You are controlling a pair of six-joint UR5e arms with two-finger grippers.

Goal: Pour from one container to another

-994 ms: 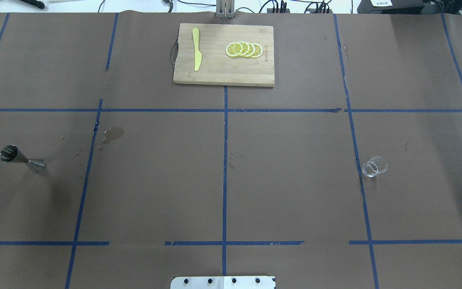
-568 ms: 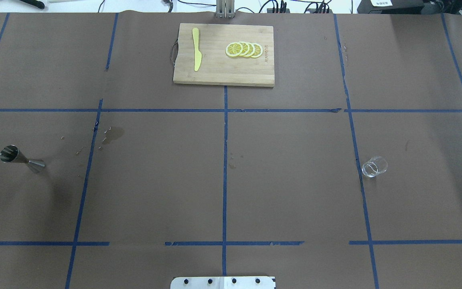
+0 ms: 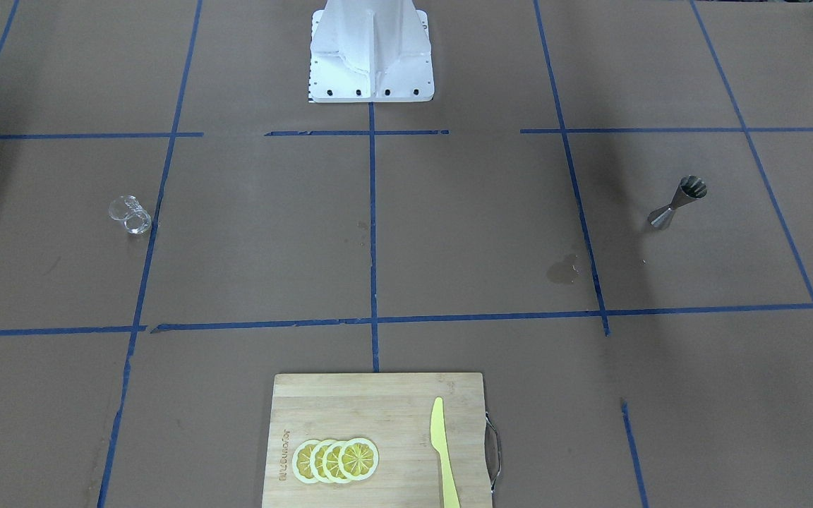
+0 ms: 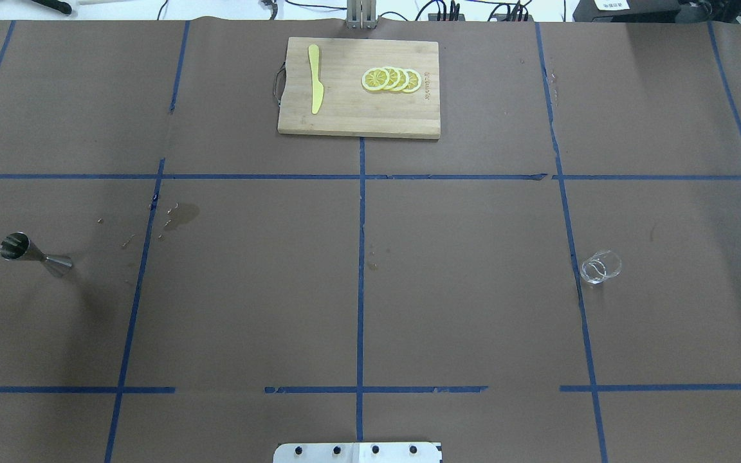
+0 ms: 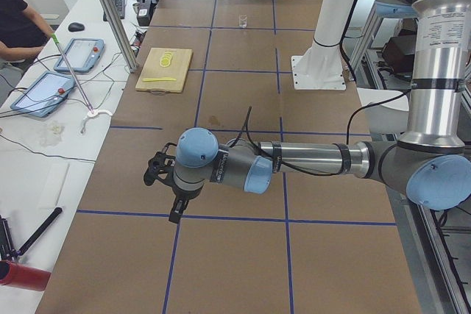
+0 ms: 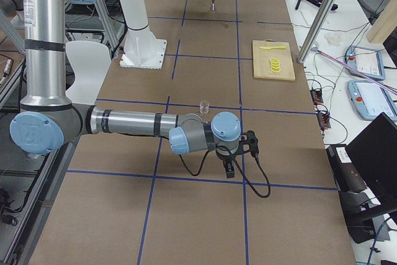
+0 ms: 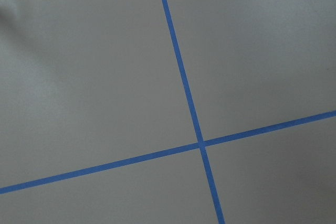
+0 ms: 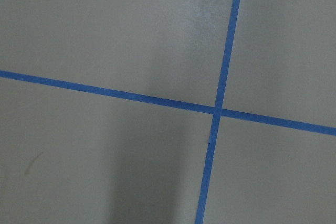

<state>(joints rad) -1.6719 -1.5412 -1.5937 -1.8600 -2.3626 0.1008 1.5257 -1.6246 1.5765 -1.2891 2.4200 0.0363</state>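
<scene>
- Your glass cup [image 4: 601,267] stands upright on the robot's right side of the bench [image 4: 248,289], just beside a blue tape line. It is clear enough that you cannot tell whether it holds anything.
- The steel jigger [image 4: 35,254] stands well apart from it, far over on the robot's left side, its open cone uppermost.
- You get the left hand [image 5: 176,213] only in the left side view, small and dark, pointing down over the bench. You cannot tell how wide it is set.
- The right hand [image 6: 229,172] shows only in the right side view, likewise pointing down, near the cup but clear of it. Its width cannot be told either.
- Both wrist cameras give you brown paper and crossing tape, the left one also the bench's edge and something red beyond it.
- At the far edge, a cutting board [image 4: 357,119] carries lemon slices [image 4: 391,79] and a yellow knife [image 4: 314,77].
</scene>
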